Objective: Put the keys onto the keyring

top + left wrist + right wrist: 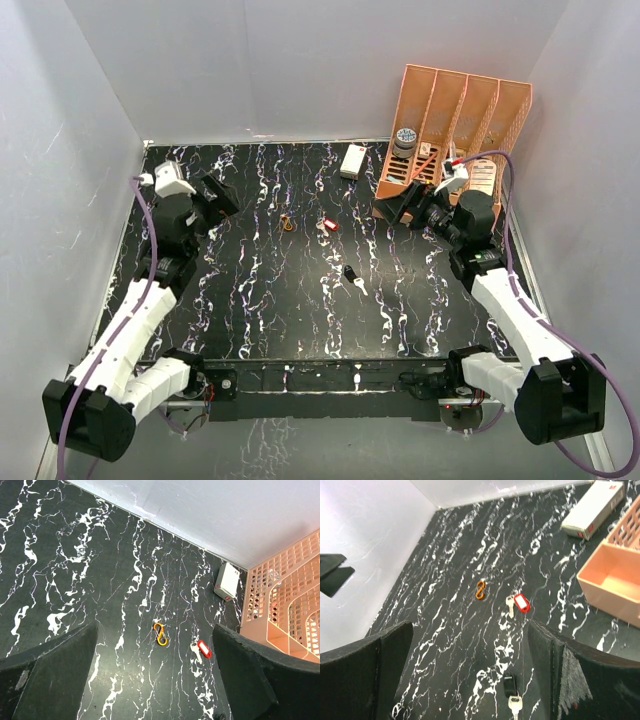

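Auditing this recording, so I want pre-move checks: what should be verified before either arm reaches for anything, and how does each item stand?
1. Left gripper open, empty: ok.
2. Right gripper open, empty: ok.
3. Small orange keyring lying free on the black marbled table: ok.
4. Red-headed key apart from the keyring: ok.
5. Black-headed key with silvery blade unobstructed: ok.
6. Keyring's opening facing a gripper: cannot tell.

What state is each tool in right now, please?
Left tool: open, holding nothing.
Right tool: open, holding nothing.
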